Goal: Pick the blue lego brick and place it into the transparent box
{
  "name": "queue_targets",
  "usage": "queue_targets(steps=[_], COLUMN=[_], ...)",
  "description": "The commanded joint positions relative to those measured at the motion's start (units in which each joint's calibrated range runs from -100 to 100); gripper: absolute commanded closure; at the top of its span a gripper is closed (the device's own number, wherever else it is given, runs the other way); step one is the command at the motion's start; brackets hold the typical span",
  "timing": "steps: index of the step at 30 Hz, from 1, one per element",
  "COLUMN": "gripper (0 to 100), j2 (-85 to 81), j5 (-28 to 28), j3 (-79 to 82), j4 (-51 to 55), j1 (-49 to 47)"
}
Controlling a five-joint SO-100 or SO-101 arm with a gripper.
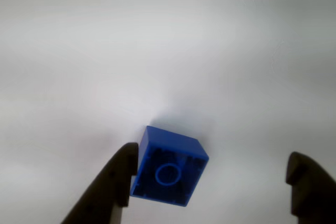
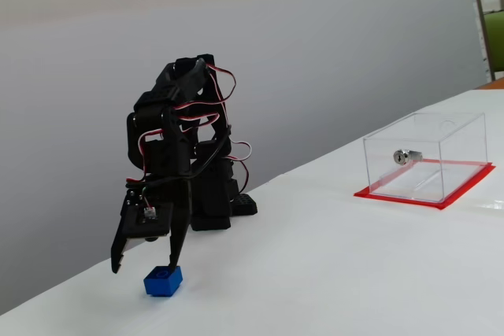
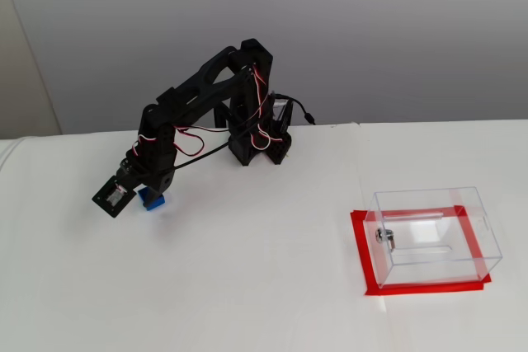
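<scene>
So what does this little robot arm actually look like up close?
The arm is built from matte black plastic segments, blocky and angular, on a black base. Thin red, white and black wires loop loosely along its joints. Its pincer has two dark fingers, tapering to blunt tips. No logos or markings are legible.

Wrist view: gripper [image 1: 212, 182] jaws wide apart; blue lego brick [image 1: 169, 166] between them, apparently touching left finger [image 1: 113, 182], image soft.

Blue lego brick [image 1: 169, 166]: glossy moulded plastic. Transparent box [image 2: 426, 156]: clear smooth plastic, with a shiny metal knob [image 2: 403, 156]. The table [image 2: 331, 265] was matt white.
</scene>
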Motion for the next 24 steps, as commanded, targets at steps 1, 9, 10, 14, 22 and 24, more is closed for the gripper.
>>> queue_targets(steps=[1, 9, 10, 14, 22, 24], gripper=[69, 69, 69, 69, 69, 69], j2=[-0.3, -0.2, -0.3, -0.3, -0.3, -0.4], j5=[0.0, 0.0, 0.0, 0.0, 0.0, 0.0], j3=[-0.4, 2.9, 3.5, 4.0, 6.9, 7.7], j4=[-0.9, -4.5, -5.0, -5.0, -5.0, -5.0], j1=[-0.4, -0.3, -0.3, -0.1, 0.3, 0.3])
